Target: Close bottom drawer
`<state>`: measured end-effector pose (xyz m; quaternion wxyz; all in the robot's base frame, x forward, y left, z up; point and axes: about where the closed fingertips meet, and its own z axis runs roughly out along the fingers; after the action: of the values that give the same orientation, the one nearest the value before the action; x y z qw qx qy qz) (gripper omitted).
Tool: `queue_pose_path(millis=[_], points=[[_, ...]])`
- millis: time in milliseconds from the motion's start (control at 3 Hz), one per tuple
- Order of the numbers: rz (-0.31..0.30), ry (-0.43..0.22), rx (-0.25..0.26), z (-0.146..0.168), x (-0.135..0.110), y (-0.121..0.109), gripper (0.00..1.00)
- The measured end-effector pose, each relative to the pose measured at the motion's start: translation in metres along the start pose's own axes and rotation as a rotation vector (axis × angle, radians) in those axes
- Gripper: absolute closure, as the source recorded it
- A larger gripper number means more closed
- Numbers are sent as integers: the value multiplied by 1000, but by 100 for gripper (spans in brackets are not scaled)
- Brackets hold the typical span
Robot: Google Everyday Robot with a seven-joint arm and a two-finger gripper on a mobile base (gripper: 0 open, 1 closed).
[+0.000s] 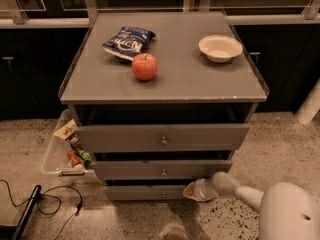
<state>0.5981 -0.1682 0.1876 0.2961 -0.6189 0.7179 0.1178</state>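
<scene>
Gripper rests against the right end of the bottom drawer front; it holds nothing, but how far it is open or closed cannot be determined.

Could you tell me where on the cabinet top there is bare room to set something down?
The front strip of the top, ahead of the apple and bowl, is bare, as is the middle between them. The back left, around the chip bag, is crowded. The gripper is low, at the bottom drawer.
</scene>
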Motion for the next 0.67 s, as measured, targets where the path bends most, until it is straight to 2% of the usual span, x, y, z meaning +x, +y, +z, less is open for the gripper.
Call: queue_pose_path(millis=[333, 667], points=[[3, -19, 2, -9, -6, 19, 44], [33, -15, 9, -50, -5, 51, 47]])
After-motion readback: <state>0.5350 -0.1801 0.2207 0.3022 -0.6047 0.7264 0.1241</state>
